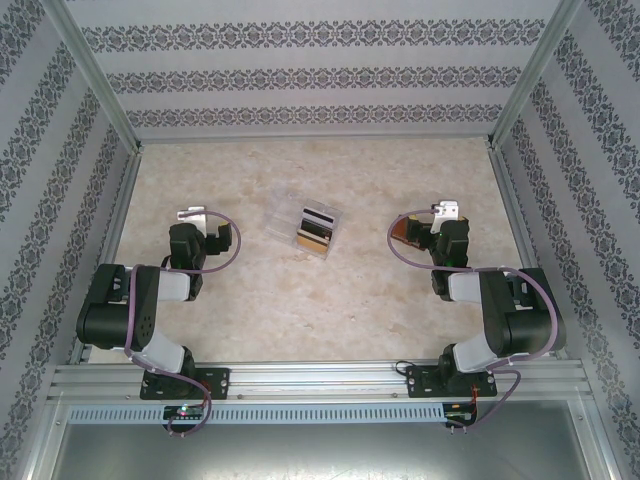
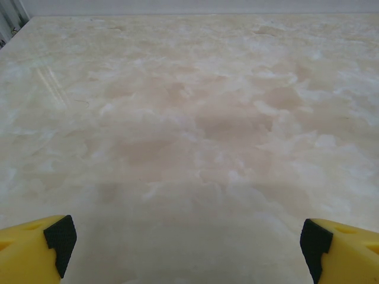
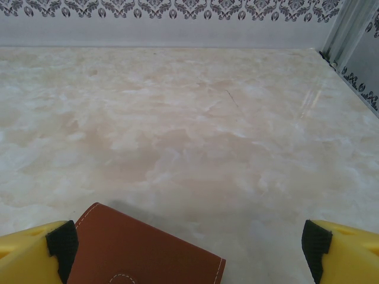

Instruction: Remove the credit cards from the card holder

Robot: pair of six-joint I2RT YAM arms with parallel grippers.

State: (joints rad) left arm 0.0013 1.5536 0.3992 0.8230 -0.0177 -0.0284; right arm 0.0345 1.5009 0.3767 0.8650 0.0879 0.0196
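Note:
A clear plastic card holder [image 1: 306,229] lies in the middle of the marble table, between the two arms. Inside it I see credit cards [image 1: 314,228], one white with a dark stripe and one gold-brown. My left gripper [image 1: 190,215] rests to the holder's left, well apart from it, and stands open [image 2: 189,242] over bare table. To the holder's right my right gripper [image 1: 445,212] also stands open [image 3: 189,242], with nothing between its yellow fingers [image 3: 35,251].
A brown leather wallet [image 3: 142,248] with white stitching lies flat just below the right gripper's left finger, also visible from above as the wallet [image 1: 404,231]. Patterned walls and metal posts [image 1: 100,90] enclose the table on three sides.

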